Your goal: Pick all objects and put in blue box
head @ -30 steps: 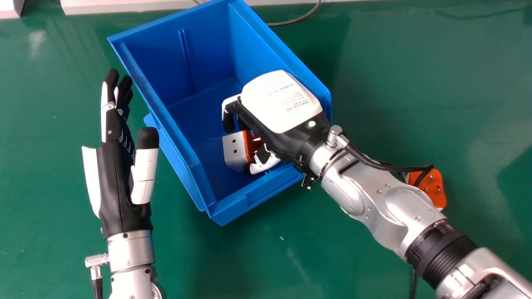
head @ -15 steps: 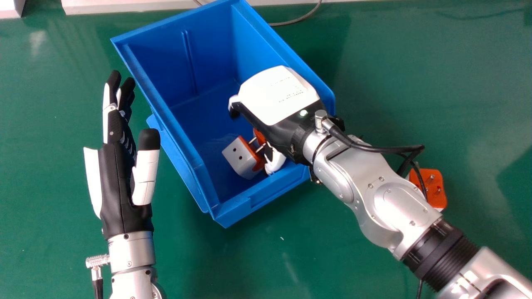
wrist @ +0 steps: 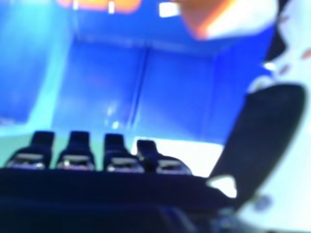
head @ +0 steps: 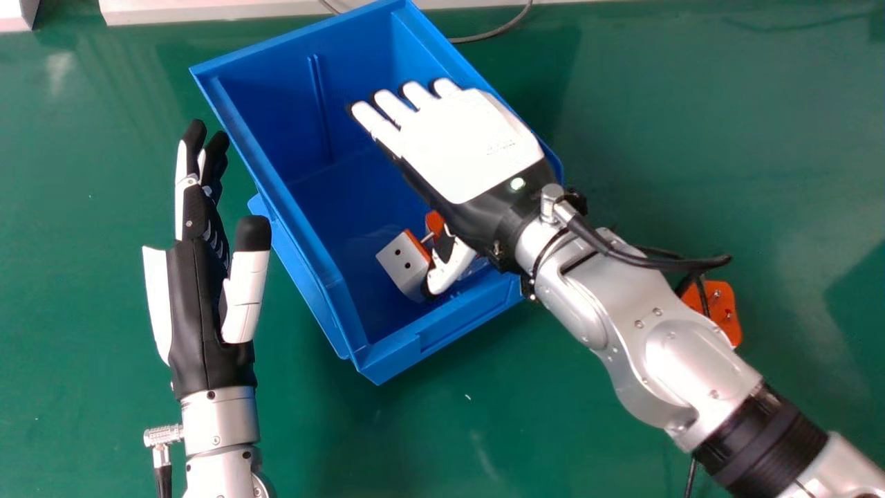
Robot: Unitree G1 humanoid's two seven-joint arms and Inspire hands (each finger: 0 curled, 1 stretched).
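Over the near right part of the blue box point(head: 297, 200), my right hand point(head: 470, 145) is open, fingers straight, back of the hand up. A white and orange plug adapter point(head: 403, 265) lies inside the box beside its thumb; another orange piece point(head: 435, 223) is partly hidden under the hand. In the right hand view, my right hand point(wrist: 267, 131) has the white and orange adapter point(wrist: 233, 17) and an orange piece point(wrist: 99, 4) before it. On the table, an orange adapter point(head: 720, 309) is partly covered by the right forearm. Left of the box, my left hand point(head: 200, 290) is open.
The box stands on a green table point(head: 691, 138), its left wall close to the left hand. A thin cable point(head: 491, 33) runs behind it, near a white ledge point(head: 207, 8). A black cable hangs along the right forearm.
My right hand has uncurled its fingers and let go of the white and orange adapter, which now lies tilted in the box. The box has shifted slightly to the right.
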